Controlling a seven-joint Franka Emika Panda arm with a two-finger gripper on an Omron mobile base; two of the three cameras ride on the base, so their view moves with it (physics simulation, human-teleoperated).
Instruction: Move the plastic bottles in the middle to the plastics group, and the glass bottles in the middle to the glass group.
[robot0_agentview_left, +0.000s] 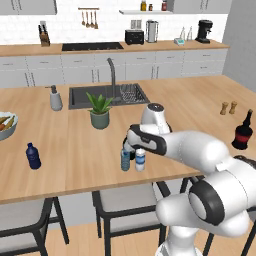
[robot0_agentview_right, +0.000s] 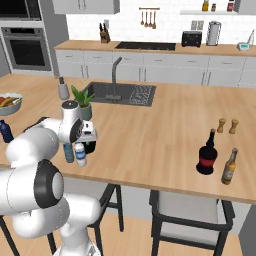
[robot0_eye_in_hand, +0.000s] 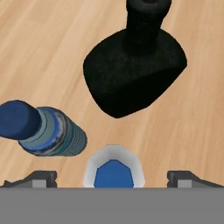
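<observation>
white-capped bottle upright, axis vertical | gripper jaws apart, straddling it | black bottle upright

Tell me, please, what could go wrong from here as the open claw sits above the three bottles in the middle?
The claw is open over the white-capped bottle. The pale blue-grey bottle stands very close beside it, so a descending finger could clip it and tip it. The black glass bottle just beyond leaves little room, and a sideways carry might nudge it. These slim bottles sit near the counter's front edge, so a knocked one may roll off.
</observation>
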